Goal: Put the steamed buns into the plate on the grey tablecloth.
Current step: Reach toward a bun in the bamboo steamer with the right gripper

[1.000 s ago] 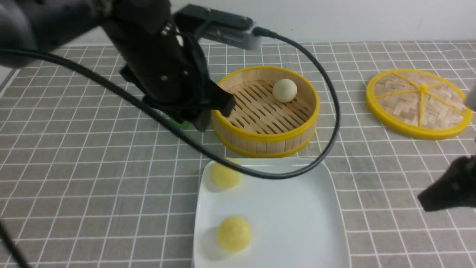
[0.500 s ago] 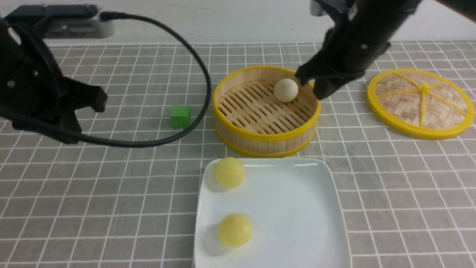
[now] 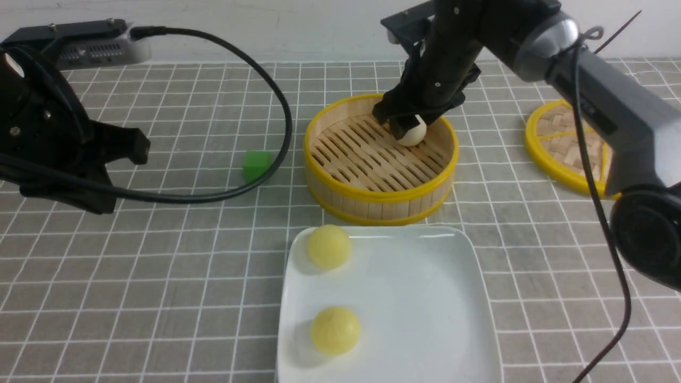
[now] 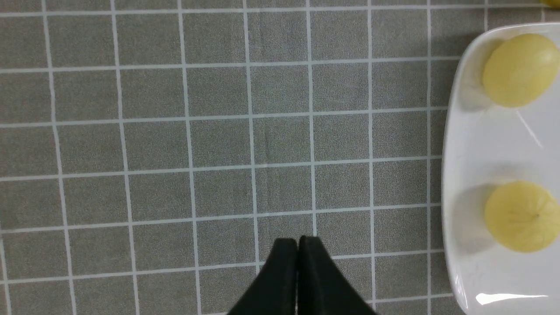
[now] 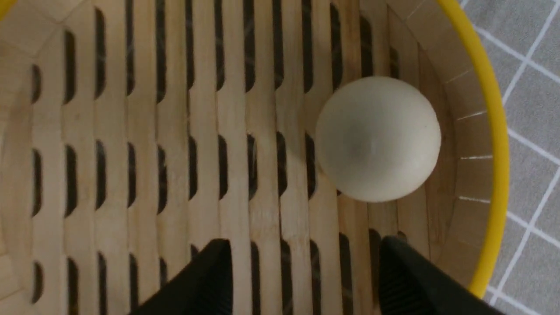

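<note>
In the front view, the right gripper [image 3: 407, 119] hangs just over the off-white bun [image 3: 415, 137], its fingers wide apart and holding nothing. This bun lies in the steamer [image 3: 372, 199], which stands directly behind the plate [image 3: 425, 298]. A far yellow bun [image 3: 329, 246] and a near yellow bun [image 3: 335, 330] lie on the left half of the plate. The left gripper [image 3: 127, 149] is well to the left of the plate.

In the left wrist view, the left gripper's fingers are pressed together on nothing, above the grey tablecloth [image 4: 175, 131] beside the plate.

In the right wrist view, the off-white bun looks smooth, round and matte, very near the steamer wall and closer to one finger than the other. I think the gripper should first centre on the bun and then go down to its widest part. It should close softly, because such a ball rolls away easily.
</note>
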You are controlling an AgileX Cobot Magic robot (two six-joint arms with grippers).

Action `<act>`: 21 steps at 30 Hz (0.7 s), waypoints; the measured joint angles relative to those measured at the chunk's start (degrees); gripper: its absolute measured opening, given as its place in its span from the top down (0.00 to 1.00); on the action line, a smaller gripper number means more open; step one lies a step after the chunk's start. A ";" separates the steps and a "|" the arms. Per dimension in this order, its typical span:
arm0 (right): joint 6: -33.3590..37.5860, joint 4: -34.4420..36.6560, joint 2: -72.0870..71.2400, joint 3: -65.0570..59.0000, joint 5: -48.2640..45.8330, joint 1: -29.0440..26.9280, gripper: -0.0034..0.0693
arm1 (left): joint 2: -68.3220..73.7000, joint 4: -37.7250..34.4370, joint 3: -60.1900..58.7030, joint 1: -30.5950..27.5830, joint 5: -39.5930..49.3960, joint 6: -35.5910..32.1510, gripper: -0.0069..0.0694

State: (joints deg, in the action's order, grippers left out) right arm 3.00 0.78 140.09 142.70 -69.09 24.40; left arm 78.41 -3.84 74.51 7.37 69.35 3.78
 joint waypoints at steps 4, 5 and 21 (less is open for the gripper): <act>-0.29 -0.12 2.01 0.29 3.57 -1.31 0.34 | 0.00 0.00 0.00 0.00 -0.16 0.00 0.87; -0.64 -0.32 2.76 0.36 5.25 -1.80 0.34 | 0.00 0.00 0.00 0.00 -0.16 0.00 0.87; -0.80 3.03 5.69 1.50 8.85 -2.41 0.89 | 0.00 -0.11 0.00 0.00 -0.35 0.00 0.85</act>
State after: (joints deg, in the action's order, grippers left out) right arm 2.20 3.81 145.78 144.20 -60.24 21.99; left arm 78.41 -3.96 74.51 7.37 68.99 3.78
